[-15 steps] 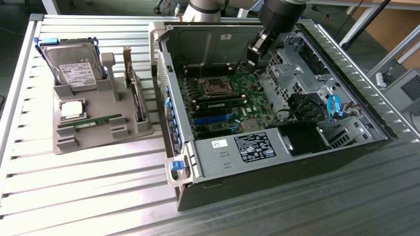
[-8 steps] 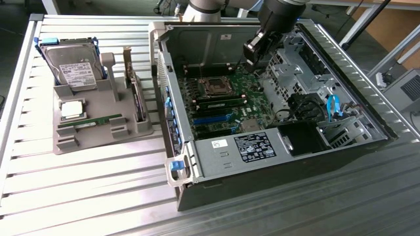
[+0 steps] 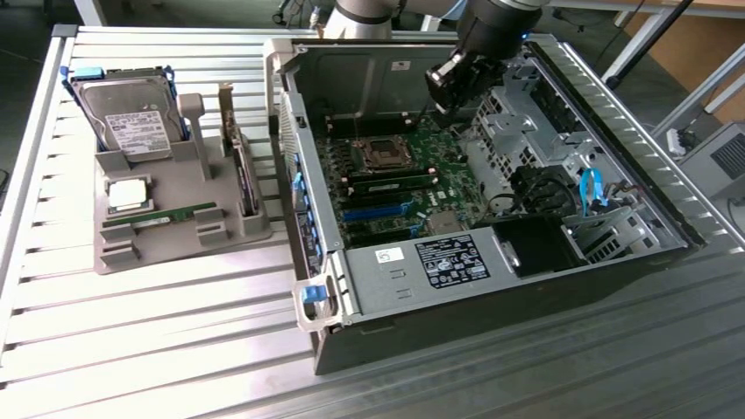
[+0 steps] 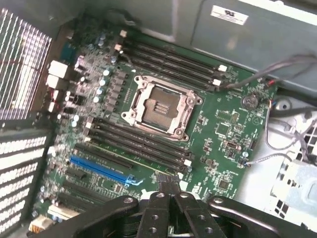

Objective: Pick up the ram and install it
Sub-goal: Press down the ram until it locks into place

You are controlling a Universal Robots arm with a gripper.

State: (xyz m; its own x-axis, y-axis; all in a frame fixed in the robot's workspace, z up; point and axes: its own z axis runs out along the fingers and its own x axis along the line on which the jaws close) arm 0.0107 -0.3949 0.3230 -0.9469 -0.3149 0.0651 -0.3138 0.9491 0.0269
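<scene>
Materials and finishes around the computer case [image 3: 652, 201]. The case is matt grey sheet metal. Inside it, the motherboard [image 4: 218, 129] is glossy green laminate, its processor socket [image 4: 161, 106] framed in bright metal. Beside the case, a matt grey plastic holder [image 3: 174, 227] carries the hard drive [image 3: 126, 109], brushed metal with a paper label. The table [image 3: 140, 349] is ribbed, reflective aluminium. The gripper [image 4: 173, 191] is satin black metal.

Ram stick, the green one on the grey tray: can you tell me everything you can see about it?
The ram is a long, thin, narrow green circuit-board stick with small dark patches along it. It stands on its long edge, held between low posts of the grey holder tray, at the exterior view's left of the open computer case. It sits just in front of the square silver processor chip. Only the tray touches it, and it is not yet picked up.
</scene>
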